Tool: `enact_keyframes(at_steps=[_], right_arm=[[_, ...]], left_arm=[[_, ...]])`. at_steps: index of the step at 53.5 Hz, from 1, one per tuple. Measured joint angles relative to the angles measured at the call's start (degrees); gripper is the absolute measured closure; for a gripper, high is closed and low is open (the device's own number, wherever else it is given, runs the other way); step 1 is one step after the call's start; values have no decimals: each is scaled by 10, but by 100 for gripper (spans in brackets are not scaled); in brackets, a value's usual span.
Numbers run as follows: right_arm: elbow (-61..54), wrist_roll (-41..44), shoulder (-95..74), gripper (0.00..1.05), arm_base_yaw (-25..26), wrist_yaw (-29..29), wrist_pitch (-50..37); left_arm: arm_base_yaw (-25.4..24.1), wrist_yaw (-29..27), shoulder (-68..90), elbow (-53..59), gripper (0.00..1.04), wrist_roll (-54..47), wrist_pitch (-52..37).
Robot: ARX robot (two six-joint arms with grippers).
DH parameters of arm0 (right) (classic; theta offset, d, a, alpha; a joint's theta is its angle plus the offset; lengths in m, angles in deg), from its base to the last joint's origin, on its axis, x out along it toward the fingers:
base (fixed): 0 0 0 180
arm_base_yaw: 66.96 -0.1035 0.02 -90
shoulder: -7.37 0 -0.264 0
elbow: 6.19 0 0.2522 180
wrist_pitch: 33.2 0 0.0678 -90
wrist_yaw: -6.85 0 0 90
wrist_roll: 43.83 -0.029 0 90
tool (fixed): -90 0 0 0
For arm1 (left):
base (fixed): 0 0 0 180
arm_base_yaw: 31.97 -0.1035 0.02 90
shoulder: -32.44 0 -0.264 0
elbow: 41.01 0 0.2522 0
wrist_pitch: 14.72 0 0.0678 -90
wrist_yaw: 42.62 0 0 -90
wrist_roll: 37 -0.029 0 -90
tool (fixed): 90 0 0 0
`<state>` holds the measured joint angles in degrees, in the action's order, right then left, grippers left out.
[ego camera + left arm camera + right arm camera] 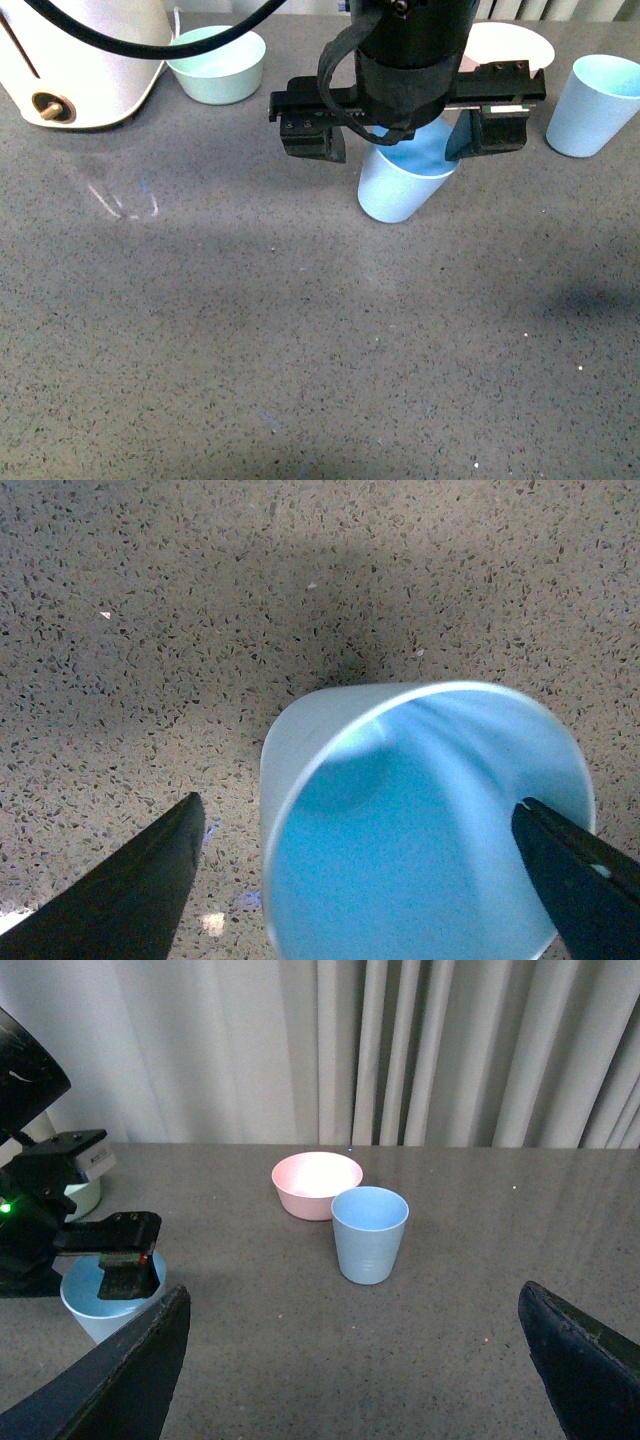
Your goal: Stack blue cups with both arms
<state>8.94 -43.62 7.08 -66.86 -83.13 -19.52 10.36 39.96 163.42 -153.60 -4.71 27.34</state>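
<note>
One blue cup [400,190] leans to the right mid-table. My left gripper [400,135] hangs open right over it, one black finger [315,135] outside the rim, the other inside and pushing against it. In the left wrist view the cup [420,830] fills the space between the open jaws of the gripper [358,805]. The second blue cup [597,105] stands upright at the far right. In the right wrist view it [370,1235] stands ahead of my open, empty right gripper [355,1295]; the first cup [100,1315] shows under the left arm. The right gripper is out of the front view.
A pink bowl [317,1185] sits just behind the second cup, partly hidden by the arm in the front view [510,45]. A mint-green bowl [218,65] and a white appliance [80,60] stand at the back left. Curtains [450,1050] hang behind the table.
</note>
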Motion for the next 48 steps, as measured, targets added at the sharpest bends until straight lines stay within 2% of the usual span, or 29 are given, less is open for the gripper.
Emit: enact_keyframes(at_steps=[23, 48], right_arm=[[0, 0, 0, 9, 0, 0, 0], [0, 0, 0, 9, 0, 0, 0]], left_arm=[[-7, -2, -22, 37, 9, -14, -18], [-45, -3, -81, 97, 9, -31, -45]])
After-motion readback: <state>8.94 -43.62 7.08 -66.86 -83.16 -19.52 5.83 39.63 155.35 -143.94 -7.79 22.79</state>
